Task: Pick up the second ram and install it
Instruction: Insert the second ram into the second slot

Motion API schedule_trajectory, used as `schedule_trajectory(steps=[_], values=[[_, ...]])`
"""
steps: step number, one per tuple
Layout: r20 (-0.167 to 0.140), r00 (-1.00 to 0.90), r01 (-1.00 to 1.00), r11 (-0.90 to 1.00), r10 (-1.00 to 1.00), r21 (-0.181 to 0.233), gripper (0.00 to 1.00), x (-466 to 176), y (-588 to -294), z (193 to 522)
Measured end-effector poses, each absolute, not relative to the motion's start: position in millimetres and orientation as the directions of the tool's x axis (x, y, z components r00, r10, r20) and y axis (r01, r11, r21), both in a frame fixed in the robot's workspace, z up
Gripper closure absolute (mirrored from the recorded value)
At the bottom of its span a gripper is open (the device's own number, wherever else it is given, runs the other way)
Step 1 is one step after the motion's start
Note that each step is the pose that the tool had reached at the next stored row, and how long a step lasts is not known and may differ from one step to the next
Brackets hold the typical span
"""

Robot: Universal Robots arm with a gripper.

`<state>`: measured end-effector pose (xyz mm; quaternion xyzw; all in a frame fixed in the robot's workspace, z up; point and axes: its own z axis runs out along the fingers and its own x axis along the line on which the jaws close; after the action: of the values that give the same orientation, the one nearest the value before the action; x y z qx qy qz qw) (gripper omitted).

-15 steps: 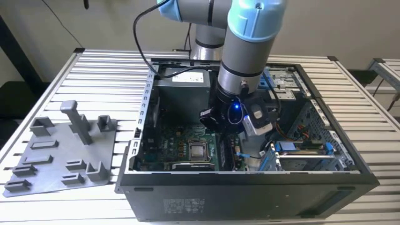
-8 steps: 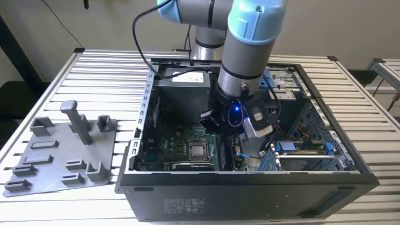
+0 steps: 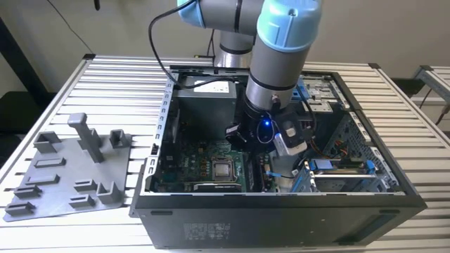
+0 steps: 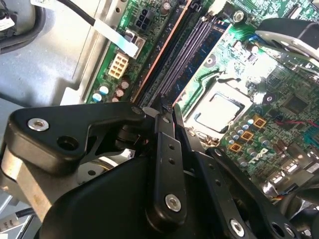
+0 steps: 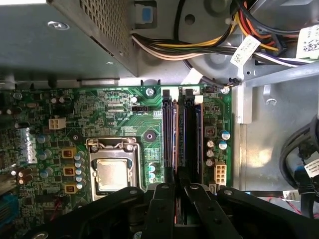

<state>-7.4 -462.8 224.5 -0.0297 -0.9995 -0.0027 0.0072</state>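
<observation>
Arm (image 3: 277,58) angled steeply downward, wrist low, pincer (image 5: 175,191) fingers nearly together, pointing down

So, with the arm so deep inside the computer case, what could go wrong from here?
1. The gripper sits over the middle of the memory slots; a small misalignment could press on a slot wall, not into it.
2. The processor socket lies close beside the slots, so a sideways slip might hit it.
3. The cable bundle past the slots' far end could snag the gripper.
</observation>
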Motion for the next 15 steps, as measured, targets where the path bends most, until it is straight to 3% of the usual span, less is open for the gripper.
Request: schedule_trajectory(steps=[15], values=[[0.015, -0.998, 0.059, 0.998, 0.059, 0.005, 0.86, -7.4, -462.7, 221.1]])
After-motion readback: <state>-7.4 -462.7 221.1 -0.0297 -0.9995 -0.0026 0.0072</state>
